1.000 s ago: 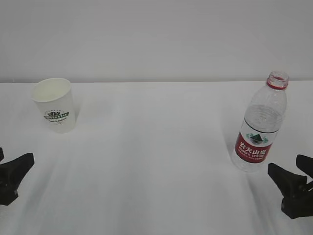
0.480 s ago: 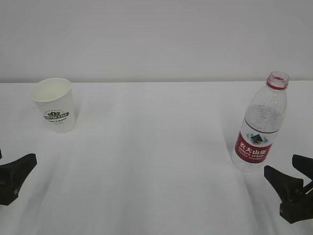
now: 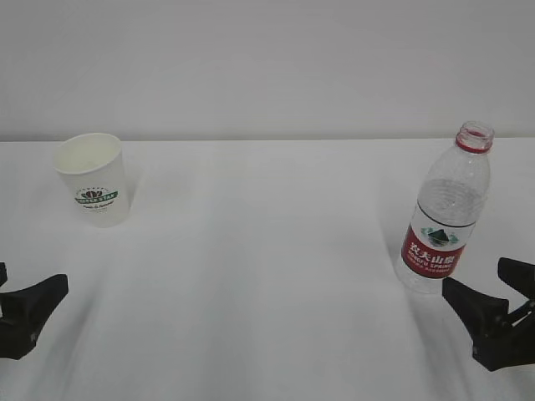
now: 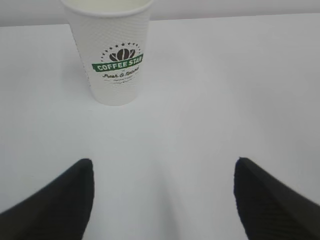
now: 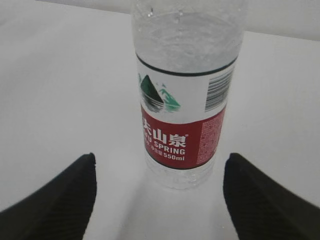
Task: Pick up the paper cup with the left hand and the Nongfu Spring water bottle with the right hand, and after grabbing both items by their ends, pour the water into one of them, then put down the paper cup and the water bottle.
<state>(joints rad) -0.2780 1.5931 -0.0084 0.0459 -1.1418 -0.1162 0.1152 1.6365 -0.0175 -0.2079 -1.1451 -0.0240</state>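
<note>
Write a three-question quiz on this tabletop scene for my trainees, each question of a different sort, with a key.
1. True or false: the Nongfu Spring water bottle has its cap on.
2. Which sits nearer the left gripper? A. the paper cup B. the bottle
3. Fill in: the fingers of the right gripper stand ____ either side of the bottle's base, not touching it.

Key: 1 false; 2 A; 3 open

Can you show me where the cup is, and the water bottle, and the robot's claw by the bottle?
paper cup (image 3: 94, 180), exterior view, on its side near the green logo.
water bottle (image 3: 436, 242), exterior view, on its red label.
right gripper (image 5: 157, 200), right wrist view, midway between its black fingertips.
</note>
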